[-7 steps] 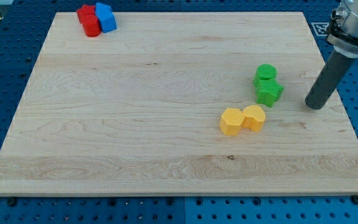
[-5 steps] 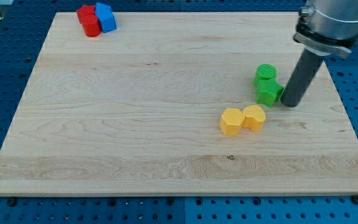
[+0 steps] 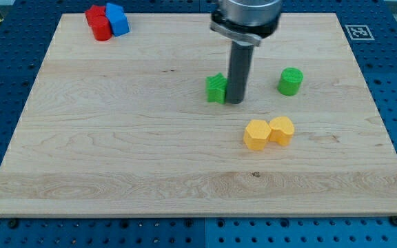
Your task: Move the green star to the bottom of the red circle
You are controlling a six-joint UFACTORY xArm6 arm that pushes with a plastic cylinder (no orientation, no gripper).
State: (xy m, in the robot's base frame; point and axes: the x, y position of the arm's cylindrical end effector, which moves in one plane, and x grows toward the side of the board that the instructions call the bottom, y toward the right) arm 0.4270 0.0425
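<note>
The green star lies near the board's middle, a little right of centre. My tip touches its right side, and the rod hides part of it. The red circle sits at the view's top left, pressed against another red block and a blue block. The star is far to the right of and below the red circle.
A green cylinder stands alone to the right of my tip. Two yellow blocks touch each other below and to the right of my tip. The wooden board lies on a blue perforated table.
My tip swept left from the board's right side, met the green star and pushed it left, away from the green cylinder, which shifted slightly. The yellow, red and blue blocks stayed put.
</note>
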